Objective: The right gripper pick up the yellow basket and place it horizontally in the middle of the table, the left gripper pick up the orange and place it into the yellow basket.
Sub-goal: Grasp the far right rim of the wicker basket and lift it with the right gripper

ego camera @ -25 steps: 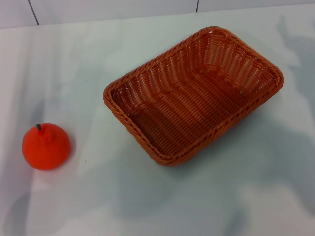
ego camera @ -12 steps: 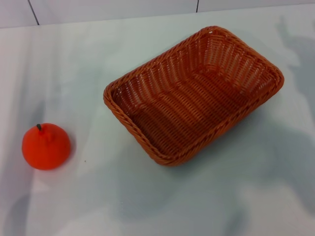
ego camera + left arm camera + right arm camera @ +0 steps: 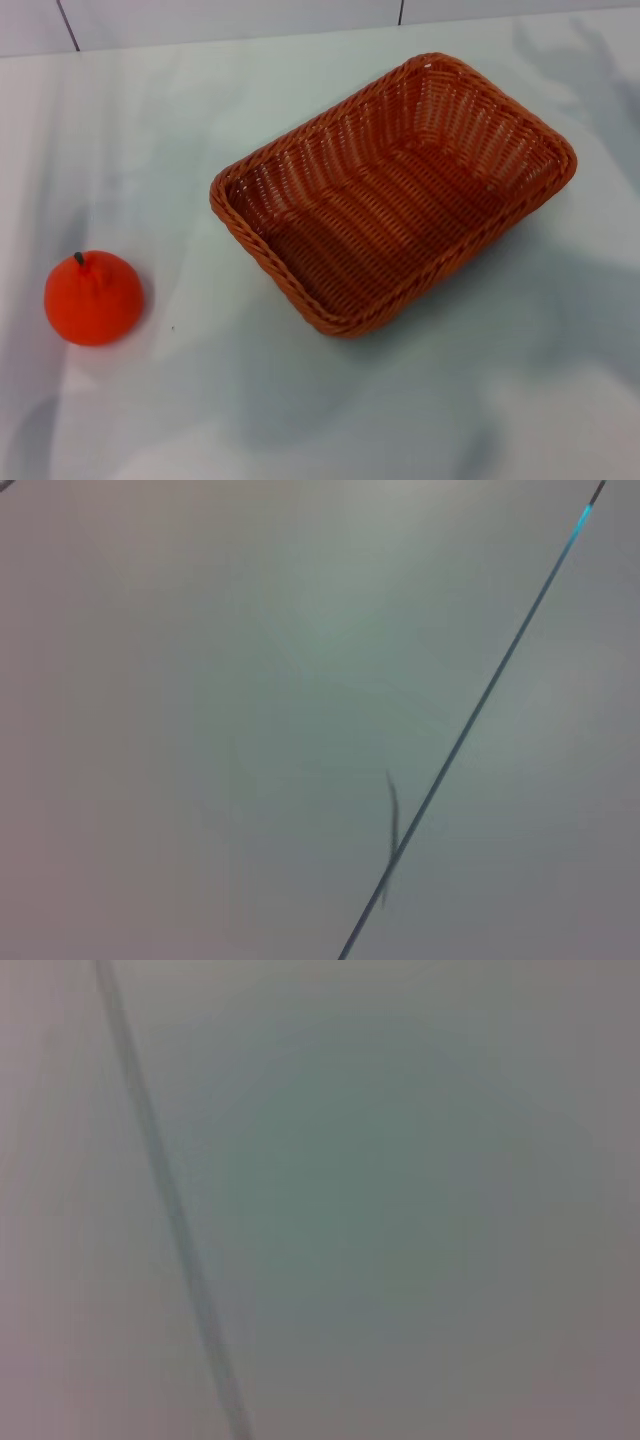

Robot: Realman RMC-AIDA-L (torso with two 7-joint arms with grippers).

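Note:
The basket (image 3: 395, 190), an orange-brown woven rectangle with a braided rim, lies empty on the white table (image 3: 180, 150), right of centre and turned at a slant. The orange (image 3: 93, 297), round with a short dark stem, sits on the table at the near left, well apart from the basket. Neither gripper shows in the head view. The two wrist views show only a plain pale surface crossed by a dark line, with no fingers and no task object.
The table's far edge meets a pale tiled wall (image 3: 230, 18) at the back. Soft grey shadows lie on the table at the far right (image 3: 590, 80) and along the front.
The basket and the orange have not moved. The grey shadow at the far right of the table has shifted and spread towards the back corner.

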